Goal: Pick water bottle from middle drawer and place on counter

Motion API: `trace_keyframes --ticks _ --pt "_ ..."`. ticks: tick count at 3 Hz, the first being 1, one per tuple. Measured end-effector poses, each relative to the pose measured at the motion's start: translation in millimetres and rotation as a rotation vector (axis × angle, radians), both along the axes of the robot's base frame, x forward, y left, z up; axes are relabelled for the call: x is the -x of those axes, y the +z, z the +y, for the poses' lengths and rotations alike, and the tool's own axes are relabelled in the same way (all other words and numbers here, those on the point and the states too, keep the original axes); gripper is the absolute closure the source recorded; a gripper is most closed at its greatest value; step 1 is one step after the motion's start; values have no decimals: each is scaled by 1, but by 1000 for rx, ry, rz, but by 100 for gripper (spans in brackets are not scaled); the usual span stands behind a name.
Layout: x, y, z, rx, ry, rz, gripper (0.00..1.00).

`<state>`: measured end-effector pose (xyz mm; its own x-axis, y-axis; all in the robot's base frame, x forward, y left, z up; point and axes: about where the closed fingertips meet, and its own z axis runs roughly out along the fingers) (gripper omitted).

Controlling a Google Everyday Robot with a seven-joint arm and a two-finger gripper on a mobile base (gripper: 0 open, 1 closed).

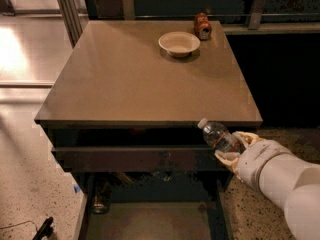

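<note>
My gripper (234,145) is shut on the water bottle (216,133), a clear ribbed bottle with a white cap and a dark label band. It holds the bottle tilted, cap up and to the left, just in front of the counter's front edge near its right corner. The counter (135,79) is a large tan-brown square top on a dark cabinet. The middle drawer (150,221) stands pulled out at the bottom, with dark side walls and a pale grey floor.
A cream bowl (179,43) and a red soda can (202,26) sit at the back of the counter, right of its middle. A dark metal can (100,200) lies at the drawer's left back corner. A scratched dark drawer front (130,158) is below the counter edge.
</note>
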<state>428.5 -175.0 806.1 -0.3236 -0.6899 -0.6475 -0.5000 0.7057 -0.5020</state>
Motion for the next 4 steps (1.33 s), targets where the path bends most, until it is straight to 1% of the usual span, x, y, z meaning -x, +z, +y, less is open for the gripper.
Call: trace_keyframes --ticks 1,2,3,4 --pt "-4 25 -3 20 -10 -63 100" --pt "-4 67 -11 50 -37 -152 100" --pt "-4 67 -11 49 -37 -153 100" --pt "-16 74 -10 26 -38 -173 100"
